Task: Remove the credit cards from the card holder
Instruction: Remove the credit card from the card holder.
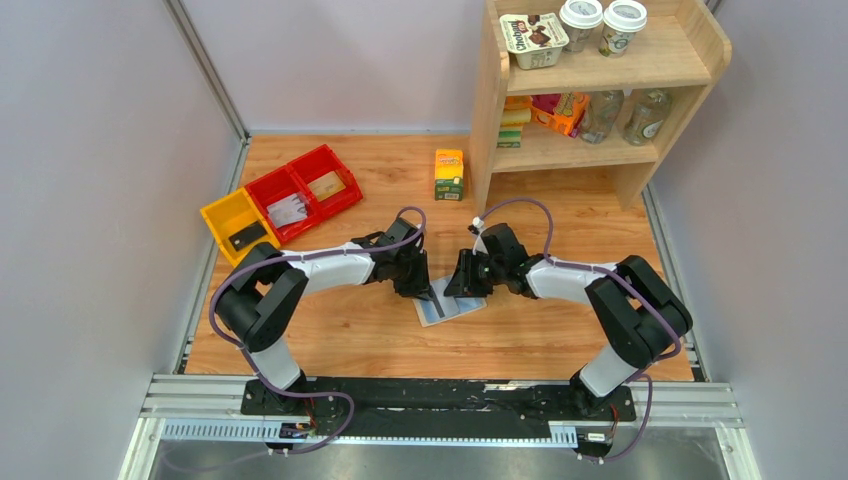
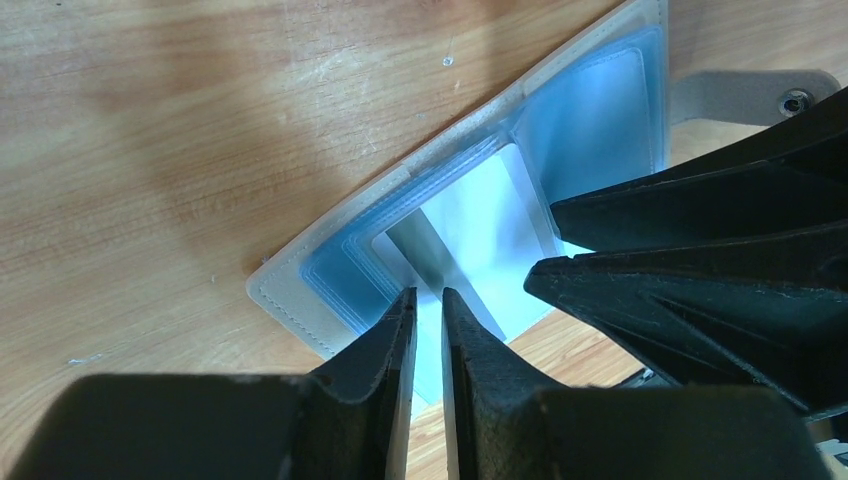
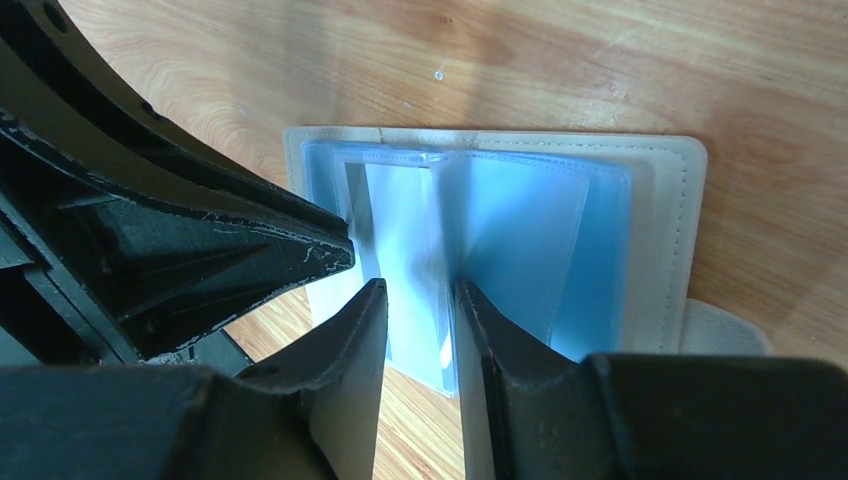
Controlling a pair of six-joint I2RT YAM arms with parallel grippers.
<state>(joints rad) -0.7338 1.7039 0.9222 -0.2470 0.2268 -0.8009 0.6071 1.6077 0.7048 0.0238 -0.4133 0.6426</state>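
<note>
- Two black arms meet tip to tip over the card holder (image 1: 455, 308), which lies spread open and flat near the middle of the wooden table (image 1: 560, 340).
- Outside, the card holder has a beige-tan stitched rim. Inside are light blue, clear plastic sleeves. A small beige closing tab (image 2: 745, 95) with a metal snap sticks out from one edge.
- One credit card (image 2: 490, 225) shows in a sleeve. It is whitish with a grey stripe along one long side, and it is partly drawn out, with its end past the holder's edge over bare wood.
- From the left, the left gripper (image 2: 425, 315) points down at the projecting end of the credit card. Its jaws stand narrowly apart and the card's pale surface shows in the slit. I cannot tell whether the pads actually pinch it.
- From the right, the right gripper (image 3: 420, 310) has its tips over the blue sleeves, just beside the left gripper. Its jaws are a little wider apart, with a pale blue sheet in the gap. Whether it is held or merely lies between them cannot be told.
- At the far left, a yellow bin (image 1: 222, 215) and two red bins (image 1: 300, 170) sit touching in a slanted row, each with a flat item inside.
- Further right, an orange-and-green carton (image 1: 449, 174) stands upright beside a wooden shelf (image 1: 490, 110), which holds lidded cups on top and bottles and cartons below.
</note>
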